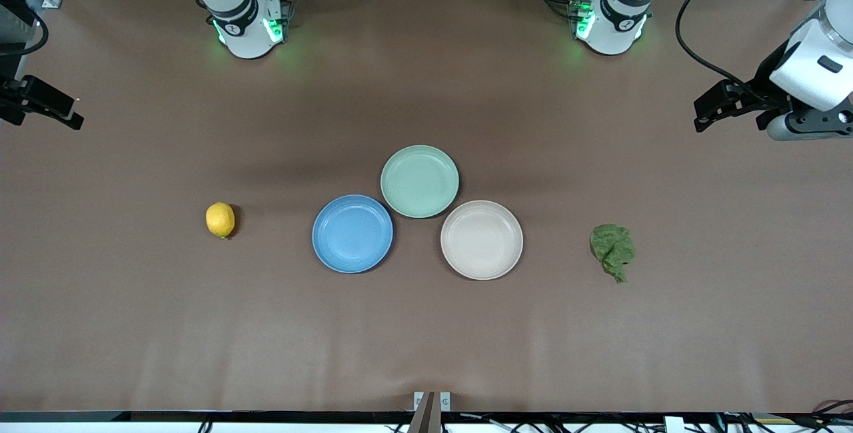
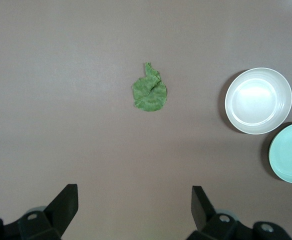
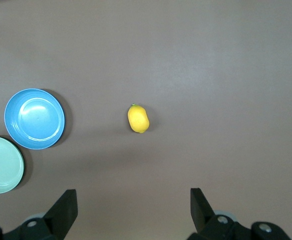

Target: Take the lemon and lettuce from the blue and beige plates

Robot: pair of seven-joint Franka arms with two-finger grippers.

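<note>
The lemon (image 1: pixel 220 220) lies on the bare table toward the right arm's end, apart from the empty blue plate (image 1: pixel 352 233). The lettuce (image 1: pixel 613 251) lies on the table toward the left arm's end, apart from the empty beige plate (image 1: pixel 481 240). My left gripper (image 1: pixel 706 113) is open and empty, high over the table's edge at its own end. In the left wrist view (image 2: pixel 135 200) it sees the lettuce (image 2: pixel 149 91) and the beige plate (image 2: pixel 258 100). My right gripper (image 1: pixel 66 113) is open and empty at its end. In the right wrist view (image 3: pixel 134 200) it sees the lemon (image 3: pixel 138 118) and the blue plate (image 3: pixel 34 118).
An empty pale mint-green plate (image 1: pixel 420 181) touches both other plates, farther from the front camera than they are. It also shows in the left wrist view (image 2: pixel 289 152) and the right wrist view (image 3: pixel 2 164). Brown table surface lies all around.
</note>
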